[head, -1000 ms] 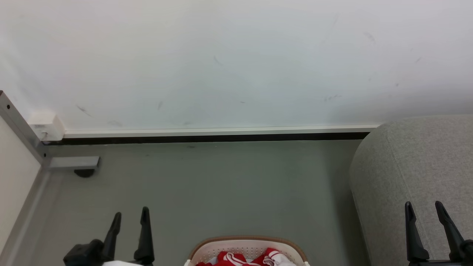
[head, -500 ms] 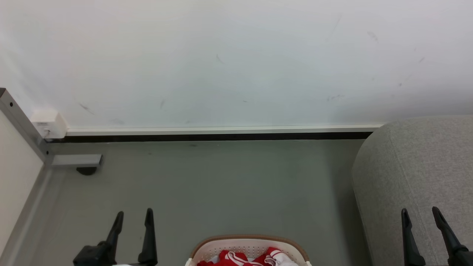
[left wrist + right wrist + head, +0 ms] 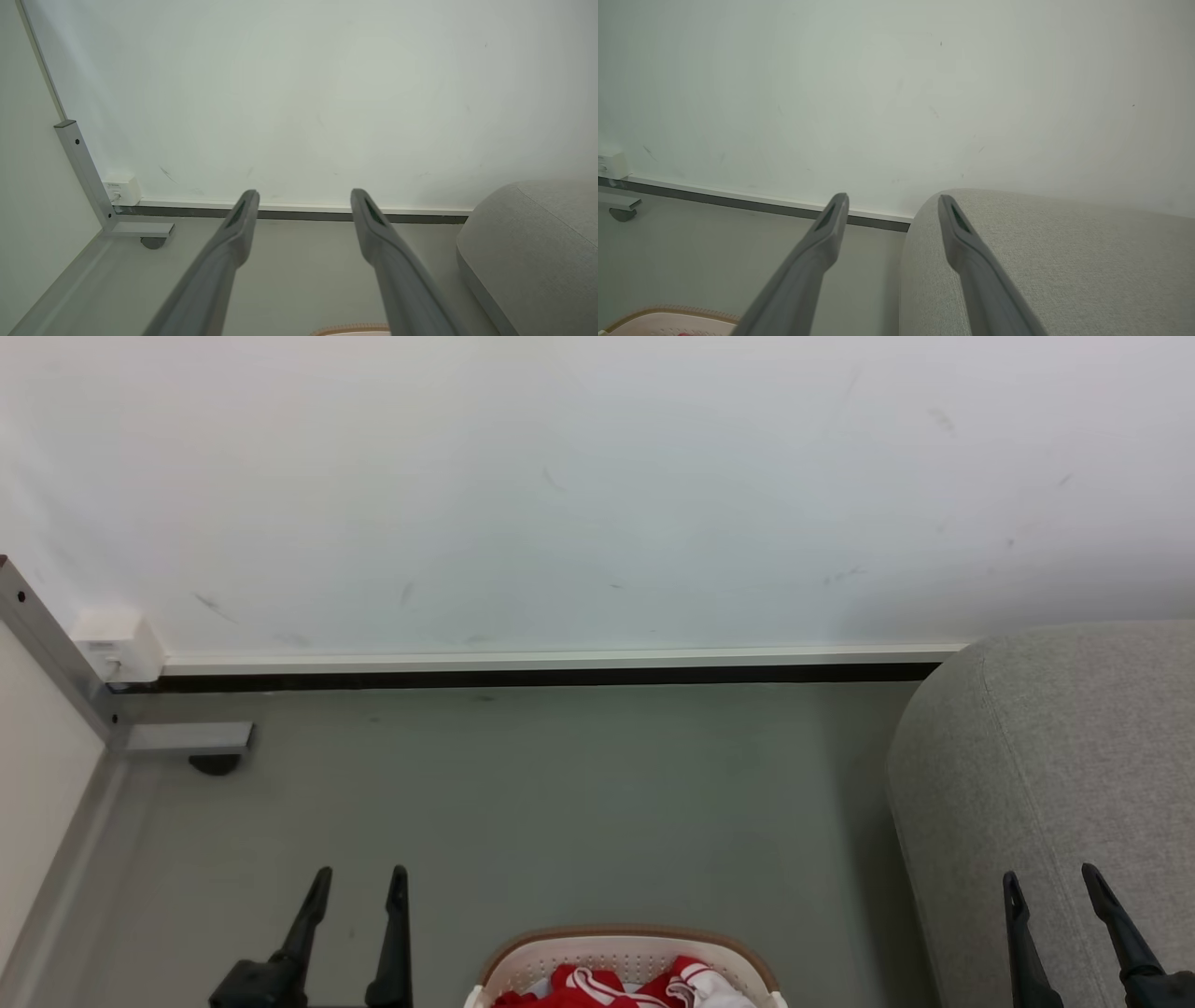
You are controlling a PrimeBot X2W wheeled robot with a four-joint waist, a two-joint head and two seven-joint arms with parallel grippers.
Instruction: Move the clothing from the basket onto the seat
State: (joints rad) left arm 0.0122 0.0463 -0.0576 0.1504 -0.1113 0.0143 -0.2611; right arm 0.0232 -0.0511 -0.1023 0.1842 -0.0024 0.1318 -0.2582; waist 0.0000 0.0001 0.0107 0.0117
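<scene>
Red clothing (image 3: 607, 987) with white stripes lies in the cream basket (image 3: 618, 956) on the floor (image 3: 597, 803). The grey seat (image 3: 1055, 756) stands to the basket's right, apart from it. The left gripper (image 3: 362, 871) and the right gripper (image 3: 1047, 874) both have their fingers spread wide and hold nothing.

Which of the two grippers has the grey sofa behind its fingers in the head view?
The right gripper: its open fingers show against the sofa. The left gripper, also open, has the floor behind its fingers, left of the basket.
</scene>
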